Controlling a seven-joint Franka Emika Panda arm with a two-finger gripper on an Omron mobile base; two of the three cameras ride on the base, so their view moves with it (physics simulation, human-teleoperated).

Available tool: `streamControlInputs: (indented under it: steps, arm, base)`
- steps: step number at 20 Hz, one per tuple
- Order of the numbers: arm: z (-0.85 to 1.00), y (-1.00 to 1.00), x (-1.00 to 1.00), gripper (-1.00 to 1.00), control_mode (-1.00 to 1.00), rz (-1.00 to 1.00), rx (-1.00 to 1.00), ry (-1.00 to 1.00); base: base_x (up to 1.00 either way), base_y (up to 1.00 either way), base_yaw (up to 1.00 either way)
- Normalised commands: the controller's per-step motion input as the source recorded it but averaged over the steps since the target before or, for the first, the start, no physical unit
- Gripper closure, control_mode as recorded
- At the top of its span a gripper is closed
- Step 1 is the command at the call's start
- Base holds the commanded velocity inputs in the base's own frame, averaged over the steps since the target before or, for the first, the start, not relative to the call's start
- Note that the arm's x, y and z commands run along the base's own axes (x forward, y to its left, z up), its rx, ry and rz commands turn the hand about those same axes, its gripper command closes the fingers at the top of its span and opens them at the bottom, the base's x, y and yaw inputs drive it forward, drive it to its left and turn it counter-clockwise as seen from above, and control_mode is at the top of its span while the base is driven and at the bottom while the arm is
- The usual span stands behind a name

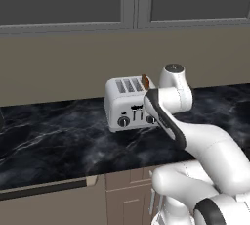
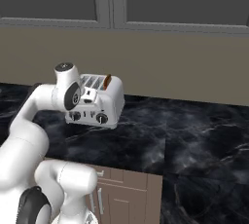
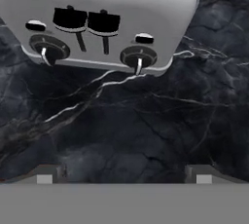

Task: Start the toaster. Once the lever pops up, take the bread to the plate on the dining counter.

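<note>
Black marble surface (image 1: 58,136) carries the toaster (image 1: 128,102), bread (image 1: 145,81) standing in its far slot. Pincer (image 3: 124,174), spread and empty, faces the levers (image 3: 86,21); carrying remains undone.

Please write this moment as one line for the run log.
gripper: open, before toaster front | levers: up | bread: in toaster slot

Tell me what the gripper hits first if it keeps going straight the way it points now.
Probably the black marble worktop just in front of the toaster. The open gripper aims down at bare stone, with the toaster's front above that line; depth is unclear.
</note>
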Motion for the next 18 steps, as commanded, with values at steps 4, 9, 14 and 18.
streamControlInputs:
  steps: [4, 9, 14, 18]
  arm:
    - [-0.11, -0.03, 0.54, -1.00, -1.00, -0.02, 0.04, 0.00]
    - [-0.08, 0.00, 0.52, -1.00, -1.00, -0.03, 0.03, 0.00]
    - [-0.04, 0.00, 0.40, -1.00, -1.00, -0.02, 0.00, 0.00]
    - [-0.13, -0.01, 0.16, -1.00, -1.00, 0.00, 0.00, 0.00]
  base:
    - [0.00, 0.00, 0.00]
    - [0.00, 0.00, 0.00]
    - [0.00, 0.00, 0.00]
    - [0.00, 0.00, 0.00]
